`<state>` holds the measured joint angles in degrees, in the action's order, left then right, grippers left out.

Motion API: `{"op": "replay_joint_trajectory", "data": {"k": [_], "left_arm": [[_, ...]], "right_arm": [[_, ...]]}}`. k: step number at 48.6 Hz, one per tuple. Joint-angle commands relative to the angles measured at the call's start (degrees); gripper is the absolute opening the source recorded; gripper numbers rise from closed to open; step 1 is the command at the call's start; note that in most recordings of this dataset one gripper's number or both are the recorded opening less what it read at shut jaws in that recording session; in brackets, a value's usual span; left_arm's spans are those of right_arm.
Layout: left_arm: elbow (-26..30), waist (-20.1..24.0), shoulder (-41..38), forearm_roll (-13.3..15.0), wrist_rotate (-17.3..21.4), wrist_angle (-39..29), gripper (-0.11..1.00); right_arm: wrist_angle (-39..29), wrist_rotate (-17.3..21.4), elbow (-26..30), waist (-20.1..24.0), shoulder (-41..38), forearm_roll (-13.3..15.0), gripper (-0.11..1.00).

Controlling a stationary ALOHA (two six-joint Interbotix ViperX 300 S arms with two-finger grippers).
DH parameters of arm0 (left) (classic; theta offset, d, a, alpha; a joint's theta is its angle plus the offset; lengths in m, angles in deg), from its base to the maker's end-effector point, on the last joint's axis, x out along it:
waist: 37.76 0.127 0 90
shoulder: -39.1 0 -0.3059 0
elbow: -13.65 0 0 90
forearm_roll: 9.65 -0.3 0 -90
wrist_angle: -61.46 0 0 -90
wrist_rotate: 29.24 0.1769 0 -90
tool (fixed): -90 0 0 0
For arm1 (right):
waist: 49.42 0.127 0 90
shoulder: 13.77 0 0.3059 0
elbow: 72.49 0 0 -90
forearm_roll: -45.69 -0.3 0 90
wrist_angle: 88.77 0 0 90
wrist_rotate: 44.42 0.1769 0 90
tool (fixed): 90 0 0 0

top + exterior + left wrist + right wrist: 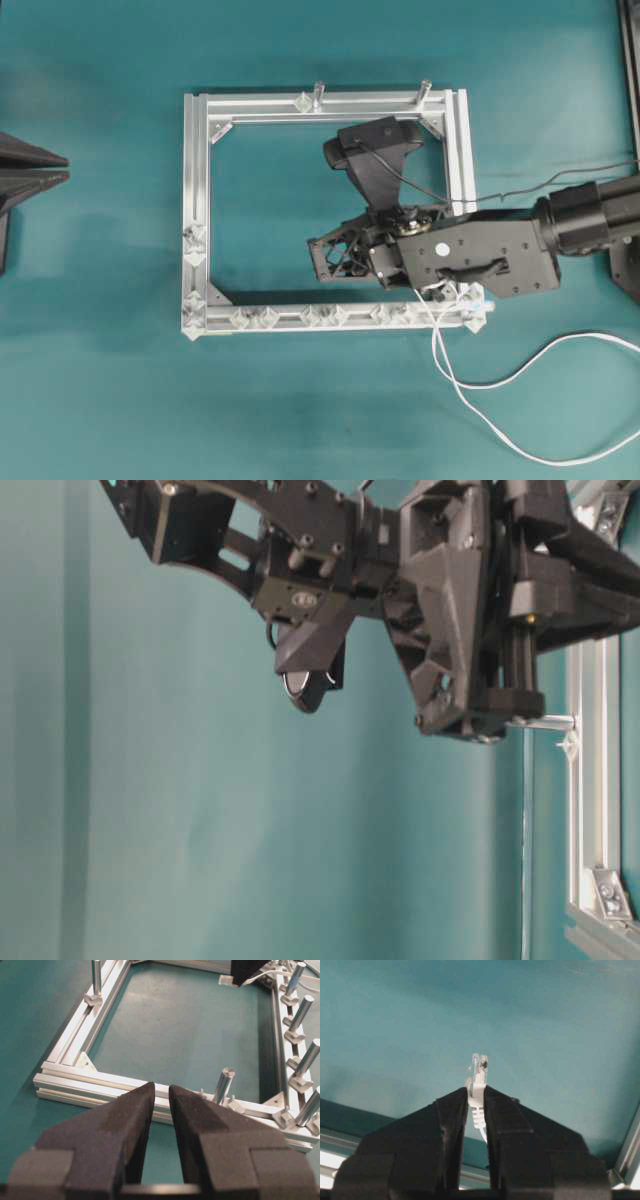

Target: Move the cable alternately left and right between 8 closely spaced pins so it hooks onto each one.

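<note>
The white cable [475,385] loops over the table at the lower right and runs up under my right arm. My right gripper [318,258] hangs inside the aluminium frame [196,180], above the bottom rail. In the right wrist view this gripper [476,1091] is shut on the cable's plug [479,1072], which sticks out past the fingertips. The pins [255,318] line the bottom rail and the lower left rail, and show as short posts [310,1055] in the left wrist view. My left gripper [62,168] sits at the far left, off the frame, open and empty [161,1089].
Two taller slim metal cylinders [318,95] stand on the frame's top rail. The right arm's black body [480,255] crosses the right rail and covers part of it. A thin black wire [540,182] runs along that arm. Teal table surface surrounds the frame.
</note>
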<state>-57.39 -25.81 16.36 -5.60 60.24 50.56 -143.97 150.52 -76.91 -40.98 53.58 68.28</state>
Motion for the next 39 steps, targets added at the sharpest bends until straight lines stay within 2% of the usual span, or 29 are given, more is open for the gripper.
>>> {"op": "replay_joint_trajectory", "data": {"k": [1, 10, 21, 39], "left_arm": [[0.4, 0.0, -0.4, -0.2, -0.4, 0.5, 0.24], [0.4, 0.0, -0.4, -0.2, -0.4, 0.5, 0.24], [0.5, 0.0, -0.4, -0.2, -0.4, 0.5, 0.24], [0.4, 0.0, -0.4, -0.2, -0.4, 0.6, 0.24]], "right_arm": [[0.1, -0.2, 1.5, -0.1, 0.8, 0.4, 0.13], [0.0, -0.1, 2.3, 0.4, 0.8, 0.3, 0.13], [-0.3, 1.3, 2.6, 2.9, 0.7, -0.7, 0.13], [-0.3, 8.2, 3.2, 7.8, 0.7, -1.0, 0.13]]}}
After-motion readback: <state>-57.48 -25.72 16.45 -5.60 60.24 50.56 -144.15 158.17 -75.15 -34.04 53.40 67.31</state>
